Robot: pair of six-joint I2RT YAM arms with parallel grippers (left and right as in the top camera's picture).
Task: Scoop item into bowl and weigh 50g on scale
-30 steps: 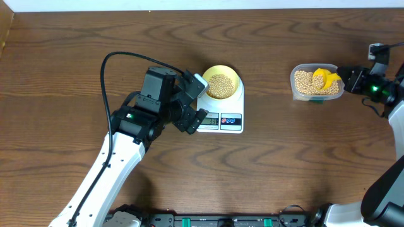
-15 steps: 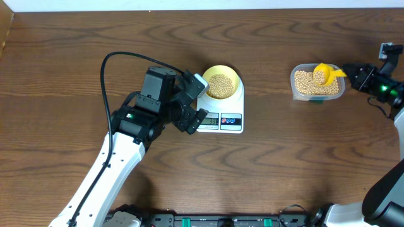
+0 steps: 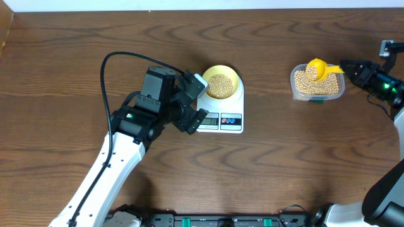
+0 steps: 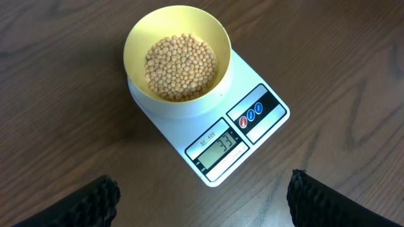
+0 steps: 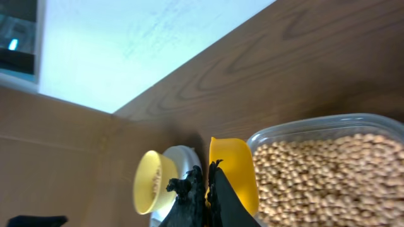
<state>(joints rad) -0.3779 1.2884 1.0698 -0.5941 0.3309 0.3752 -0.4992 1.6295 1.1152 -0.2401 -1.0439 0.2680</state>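
My left gripper (image 4: 199, 195) hangs spread wide before the scale (image 4: 224, 135), its bowl (image 4: 178, 53) part-filled with soybeans (image 4: 182, 67). Farther off, my right gripper (image 3: 351, 68), pinching the scoop (image 3: 317, 69), has just lifted a loaded scoop clear of the tub (image 3: 317, 85): another helping is coming.

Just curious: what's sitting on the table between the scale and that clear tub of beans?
Nothing: from above, only bare wood lies between the scale and the tub.

Clear plastic tub (image 3: 317, 87) on the wooden table (image 3: 284, 170); yellow scoop (image 3: 317, 68) above it.
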